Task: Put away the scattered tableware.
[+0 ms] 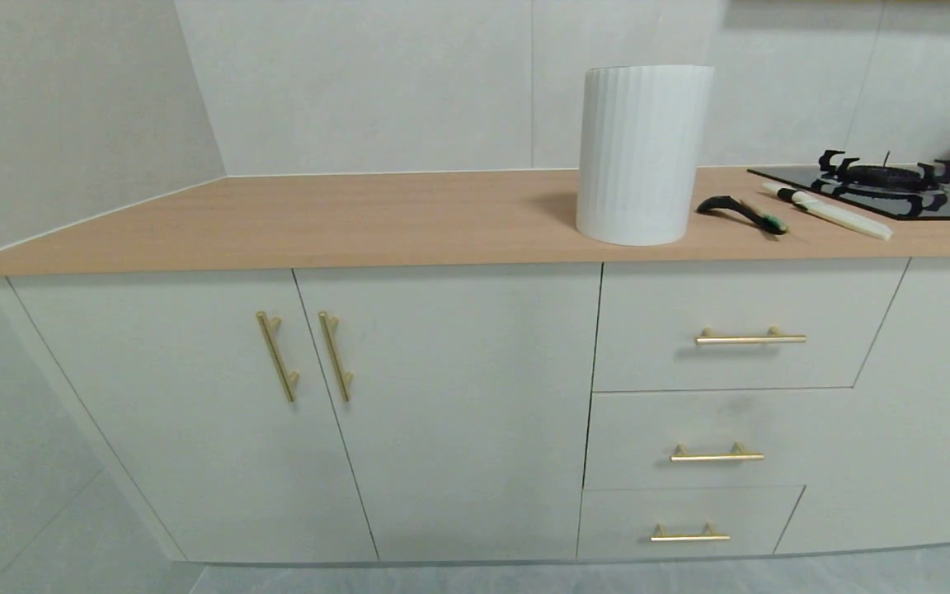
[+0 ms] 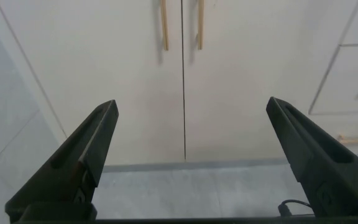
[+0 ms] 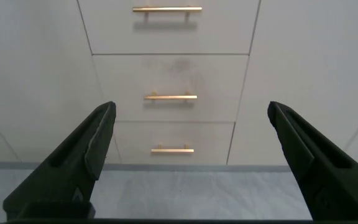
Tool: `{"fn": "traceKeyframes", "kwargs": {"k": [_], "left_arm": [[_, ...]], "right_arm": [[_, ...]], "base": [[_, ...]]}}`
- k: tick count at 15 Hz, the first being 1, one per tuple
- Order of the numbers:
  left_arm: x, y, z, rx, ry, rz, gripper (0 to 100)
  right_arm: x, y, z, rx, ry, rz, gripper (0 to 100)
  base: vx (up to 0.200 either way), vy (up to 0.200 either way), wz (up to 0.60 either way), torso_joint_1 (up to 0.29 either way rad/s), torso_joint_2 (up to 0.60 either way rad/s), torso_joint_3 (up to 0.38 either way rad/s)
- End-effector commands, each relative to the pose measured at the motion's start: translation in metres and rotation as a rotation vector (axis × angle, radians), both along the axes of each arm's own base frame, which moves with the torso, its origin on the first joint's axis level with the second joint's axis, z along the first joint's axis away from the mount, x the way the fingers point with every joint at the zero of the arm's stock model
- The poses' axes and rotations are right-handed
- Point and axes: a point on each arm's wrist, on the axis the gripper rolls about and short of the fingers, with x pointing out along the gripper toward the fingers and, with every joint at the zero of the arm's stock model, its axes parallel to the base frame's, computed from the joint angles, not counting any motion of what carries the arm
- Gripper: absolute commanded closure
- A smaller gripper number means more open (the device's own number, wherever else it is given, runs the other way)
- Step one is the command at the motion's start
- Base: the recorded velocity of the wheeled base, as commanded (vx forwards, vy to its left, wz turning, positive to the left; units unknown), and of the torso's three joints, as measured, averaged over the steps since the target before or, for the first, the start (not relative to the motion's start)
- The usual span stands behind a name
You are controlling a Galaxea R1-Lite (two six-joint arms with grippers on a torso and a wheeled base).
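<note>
Kitchen bench and cupboards, seen from the head and both wrists. A wooden bench (image 1: 359, 223) runs along a tiled wall above pale cupboard fronts. On it stands an upright white ribbed canister (image 1: 642, 157). Two utensils lie flat on the bench just to the right of the canister. The nearer is a curved black-handled utensil (image 1: 740, 210) with a green part at its front end. Just beyond it lies a long cream utensil (image 1: 825, 211) with a dark band near its far end. The cream utensil lies along the left edge of a black glass hob (image 1: 887, 177), which carries a burner grate. The two utensils are close together, but it cannot be told whether they touch.

Below the bench a pair of doors (image 1: 310, 396) carries upright gold handles. To their right is a stack of three drawers (image 1: 731, 412) with level gold handles.

The left hand (image 2: 191, 107) is spread wide and holds nothing; it faces the lower part of the doors and the floor. The right hand (image 3: 191, 109) is likewise wide open and empty, and faces the drawers.
</note>
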Motion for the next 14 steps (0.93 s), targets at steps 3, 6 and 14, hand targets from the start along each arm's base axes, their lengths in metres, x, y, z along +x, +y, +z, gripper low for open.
{"fn": "traceKeyframes", "kwargs": {"k": [3, 6, 14], "left_arm": [[0.000, 0.000, 0.000, 0.000, 0.000, 0.002, 0], [0.000, 0.000, 0.000, 0.000, 0.000, 0.002, 0], [0.000, 0.000, 0.000, 0.000, 0.000, 0.001, 0]], "right_arm": [[0.000, 0.000, 0.001, -0.004, -0.005, 0.002, 0], [-0.006, 0.001, 0.036, 0.006, -0.037, 0.054, 0], [0.070, 0.005, 0.087, 0.034, 0.369, 0.186, 0]], "base": [[0.000, 0.000, 0.00, 0.000, 0.00, 0.000], [0.000, 0.000, 0.00, 0.000, 0.00, 0.000], [0.000, 0.000, 0.00, 0.000, 0.00, 0.000]]}}
